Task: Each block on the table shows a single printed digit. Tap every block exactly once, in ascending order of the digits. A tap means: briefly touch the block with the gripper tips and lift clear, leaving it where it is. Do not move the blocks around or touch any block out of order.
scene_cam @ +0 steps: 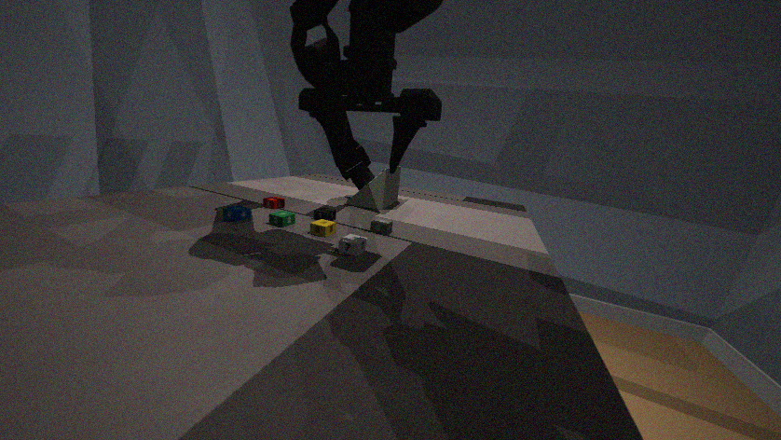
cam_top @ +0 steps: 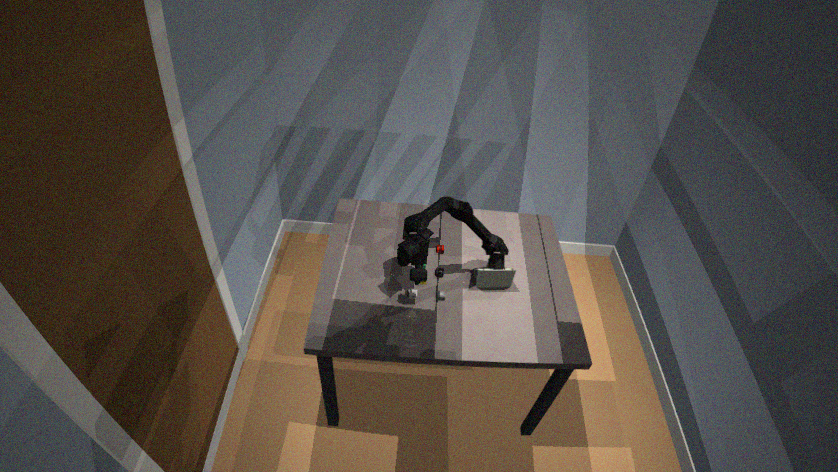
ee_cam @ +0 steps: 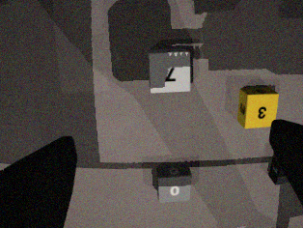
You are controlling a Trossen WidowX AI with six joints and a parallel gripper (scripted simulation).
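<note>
Watching from my end, I have the gripper [cam_top: 418, 274] [scene_cam: 374, 166] [ee_cam: 178, 140] hovering above the blocks, fingers spread wide with nothing between them. Nearest the outside camera sits the white cube-like block [cam_top: 411, 294] [scene_cam: 352, 245] [ee_cam: 170, 72], a 7 on top. Behind it, the yellow block [scene_cam: 322, 227] [ee_cam: 261, 110] shows its 3, and the grey block [cam_top: 440, 295] [scene_cam: 381, 226] [ee_cam: 174, 187] its 0. Farther back come the green block [cam_top: 423, 266] [scene_cam: 281, 218] and black block [cam_top: 439, 272] [scene_cam: 324, 213] [ee_cam: 276, 171], then the blue block [scene_cam: 237, 213] and red block [cam_top: 440, 249] [scene_cam: 273, 202]; I can't read those four digits. All seven are on the table. They look stiff and light, likely to skid if nudged sideways. No grasp here: I'd go straight down, one tip on the middle of the top face, barely pressing, then straight up, minding that the other wide-set finger doesn't brush a neighbour.
</note>
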